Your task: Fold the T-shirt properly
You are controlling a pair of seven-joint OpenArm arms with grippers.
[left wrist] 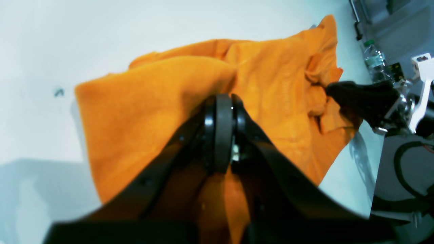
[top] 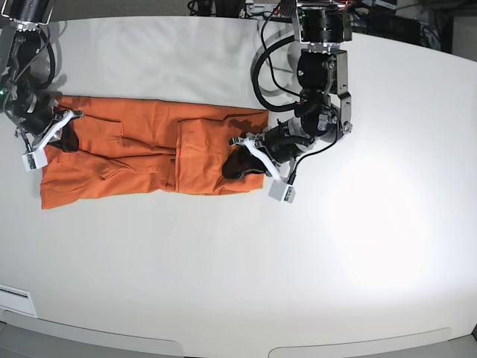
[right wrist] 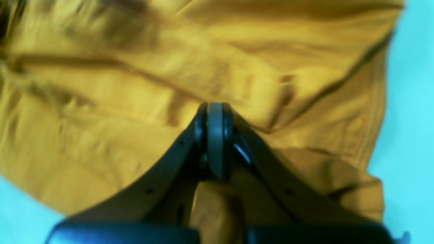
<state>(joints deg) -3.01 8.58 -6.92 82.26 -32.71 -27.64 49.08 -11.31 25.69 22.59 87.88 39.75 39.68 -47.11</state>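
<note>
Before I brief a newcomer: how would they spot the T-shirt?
On the big white table, look at the far left half between the two arms. The T-shirt is the long orange strip lying there, the only cloth and only bright colour.

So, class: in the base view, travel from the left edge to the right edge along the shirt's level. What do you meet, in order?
Right pincer shut on the shirt's left end → orange T-shirt lying flat on the white table → left pincer shut on its right end → bare table.
</note>
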